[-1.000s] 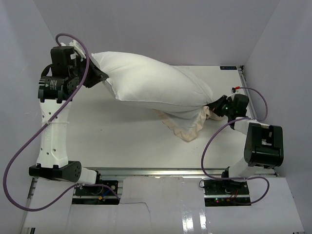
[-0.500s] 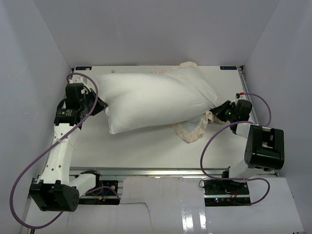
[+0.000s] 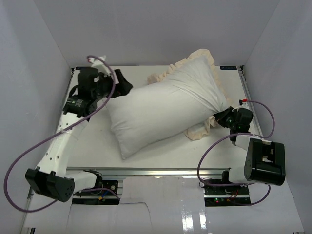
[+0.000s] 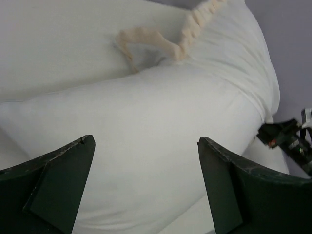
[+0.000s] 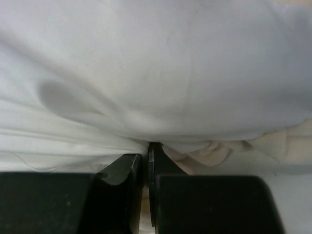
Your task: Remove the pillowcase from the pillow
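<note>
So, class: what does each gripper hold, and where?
Left gripper: nothing, fingers wide open. Right gripper: the pillowcase, pinched at bunched fabric beside its cream frill.

The pillow lies across the table. The pillowcase bunches under the pillow's right end and shows behind its far end. The left claw sits left of the pillow, the right claw at its right corner.

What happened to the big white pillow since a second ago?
The left pincer opened and let go of the pillow, whose left end dropped onto the table. The right pincer stayed shut on the pillowcase at the right end.
</note>
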Robot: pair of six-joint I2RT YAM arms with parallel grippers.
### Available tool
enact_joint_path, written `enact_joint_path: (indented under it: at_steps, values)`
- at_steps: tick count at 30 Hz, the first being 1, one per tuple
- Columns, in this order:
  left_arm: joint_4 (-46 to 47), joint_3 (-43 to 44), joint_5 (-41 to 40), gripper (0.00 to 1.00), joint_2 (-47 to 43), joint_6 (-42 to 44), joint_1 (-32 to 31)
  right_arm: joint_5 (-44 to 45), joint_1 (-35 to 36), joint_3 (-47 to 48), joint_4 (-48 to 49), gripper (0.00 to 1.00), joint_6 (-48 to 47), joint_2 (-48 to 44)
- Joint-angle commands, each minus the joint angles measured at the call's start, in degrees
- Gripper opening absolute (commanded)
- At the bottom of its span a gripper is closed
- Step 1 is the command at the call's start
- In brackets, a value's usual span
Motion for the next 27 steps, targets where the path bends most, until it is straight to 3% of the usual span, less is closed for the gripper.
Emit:
enact_joint_path:
  at_steps: [1,8,11,16,17,18,19,21,27]
  values:
    - [-1.9,3.2,-7.0,0.98,10.4,4.7,-13.5,2.8,2.8,-2.3,-0.2,0.08,-2.0,-3.7]
    - [-5.2,13.3,-21.3,0.98,24.9,7.5,-31.8,6.3,9.0,-2.4,-4.6,0.08,-4.3,-12.8]
    - [-6.1,13.4,-26.4,0.98,31.1,7.2,-35.2,6.6,10.0,-1.6,-5.2,0.08,-4.5,-14.9]
    - [-4.3,11.2,-28.0,0.97,39.5,5.2,-37.5,8.5,10.1,0.0,-8.0,0.08,-5.9,-16.6]
    - [-4.1,11.2,-28.5,0.89,40.4,5.0,-37.5,8.6,10.1,0.0,-8.2,0.08,-5.9,-16.6]
    - [-4.1,11.0,-29.4,0.71,40.9,4.1,-37.6,8.9,10.1,0.2,-8.3,0.08,-6.1,-16.7]
    - [-4.1,10.8,-30.2,0.34,41.2,3.6,-37.6,9.1,10.1,0.4,-8.4,0.08,-6.1,-16.7]
    - [-4.4,10.9,-31.1,0.0,40.6,3.2,-37.6,9.9,10.1,1.8,-8.7,0.08,-6.6,-16.4]
    - [-7.6,10.5,-32.5,0.0,27.5,4.3,-37.5,13.8,9.8,10.3,-11.6,0.08,-7.9,-10.0]
